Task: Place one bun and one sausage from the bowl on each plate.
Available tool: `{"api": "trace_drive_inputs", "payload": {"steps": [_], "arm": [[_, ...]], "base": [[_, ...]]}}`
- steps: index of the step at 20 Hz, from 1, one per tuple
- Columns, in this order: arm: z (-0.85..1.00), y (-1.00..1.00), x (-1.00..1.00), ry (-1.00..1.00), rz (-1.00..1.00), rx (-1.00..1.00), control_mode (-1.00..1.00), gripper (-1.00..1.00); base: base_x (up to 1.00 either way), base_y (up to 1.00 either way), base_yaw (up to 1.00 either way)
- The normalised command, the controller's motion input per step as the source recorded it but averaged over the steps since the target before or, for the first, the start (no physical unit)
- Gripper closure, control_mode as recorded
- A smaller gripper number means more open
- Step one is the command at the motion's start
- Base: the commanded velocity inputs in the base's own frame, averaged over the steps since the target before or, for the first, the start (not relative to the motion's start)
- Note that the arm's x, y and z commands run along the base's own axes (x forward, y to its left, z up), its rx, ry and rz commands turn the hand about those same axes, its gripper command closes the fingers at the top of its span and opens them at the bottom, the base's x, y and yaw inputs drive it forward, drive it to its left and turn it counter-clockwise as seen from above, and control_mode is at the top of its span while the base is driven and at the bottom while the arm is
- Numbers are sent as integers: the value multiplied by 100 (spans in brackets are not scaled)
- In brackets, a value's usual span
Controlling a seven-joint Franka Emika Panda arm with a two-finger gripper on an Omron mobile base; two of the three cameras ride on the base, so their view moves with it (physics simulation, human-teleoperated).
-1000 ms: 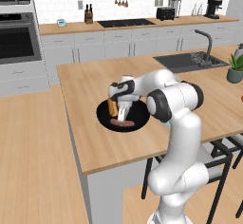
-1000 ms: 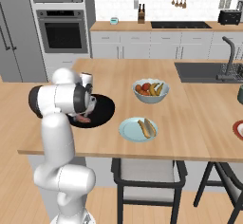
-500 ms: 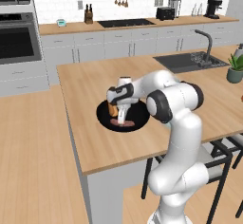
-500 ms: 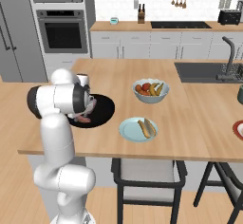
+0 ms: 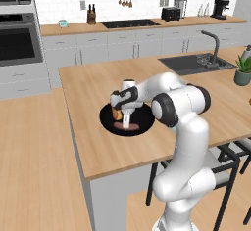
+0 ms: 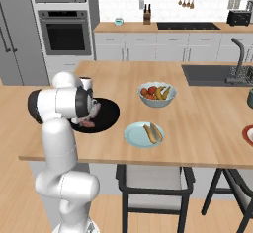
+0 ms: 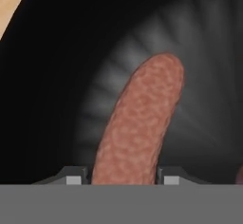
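Observation:
The black bowl (image 5: pixel 107 118) (image 6: pixel 109 112) lies on the island counter. In it I see a reddish-brown sausage (image 5: pixel 119 126) (image 7: pixel 142 118) and a bun (image 5: pixel 115 112) right beside the hand. My gripper (image 5: pixel 126 125) (image 6: pixel 89 121) (image 7: pixel 122 179) points down into the bowl, its two tips pressed against either side of the sausage. The bowl's dark floor (image 7: pixel 47 76) surrounds the sausage. To the right, the pale blue plate (image 6: pixel 130 134) carries a bun. The white red-rimmed plate (image 6: pixel 248 134) sits at the far right edge.
A white fruit bowl (image 6: pixel 157 95) stands behind the blue plate. The sink with its faucet (image 5: pixel 196 63) is set into the far right of the island, near a potted plant (image 5: pixel 243 71). Stools (image 6: pixel 150 182) stand along the counter's near edge.
The hand has dropped lower into the bowl and its jaws have drawn together from wide apart onto the sausage. The bowl and plates stay put.

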Motion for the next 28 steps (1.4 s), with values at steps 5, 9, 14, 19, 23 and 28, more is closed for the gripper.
{"api": "trace_drive_inputs", "payload": {"steps": [5,9,14,19,23,28], "arm": [[66,0,-1,-9,-1,0,-100,100],[95,-28,-17,-13,-10,0,-100,100],[67,-93,-34,-28,-21,0,-100,100],[66,-100,-24,-17,-23,2,-100,100],[4,-100,-23,-8,-43,4,-100,100],[0,-98,-2,-2,-57,9,-100,100]], "base": [[0,0,0],[0,0,0],[0,0,0],[0,0,0],[0,0,0],[0,0,0]]}}
